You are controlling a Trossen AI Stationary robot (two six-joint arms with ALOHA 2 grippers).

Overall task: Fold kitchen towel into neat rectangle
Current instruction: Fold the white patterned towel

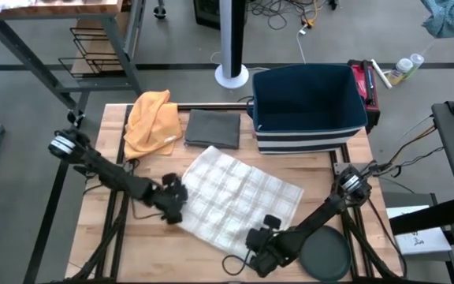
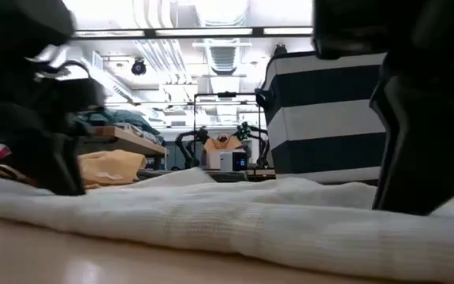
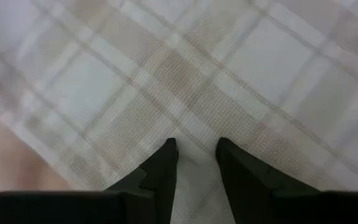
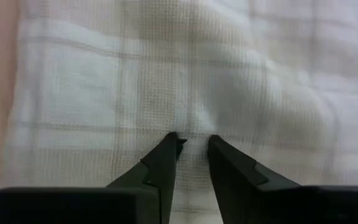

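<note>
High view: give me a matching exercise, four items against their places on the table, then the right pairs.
Things:
1. white towel
2. orange cloth
3. grey cloth
4. bin

Places:
A. far right part of the table
B. far left corner
C. middle of the table, between both grippers
D. far side, between the orange cloth and the bin

Pairs: 1-C, 2-B, 3-D, 4-A

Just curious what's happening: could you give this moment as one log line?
step: gripping towel edges | left gripper: part open over white towel | right gripper: closing on white towel
</note>
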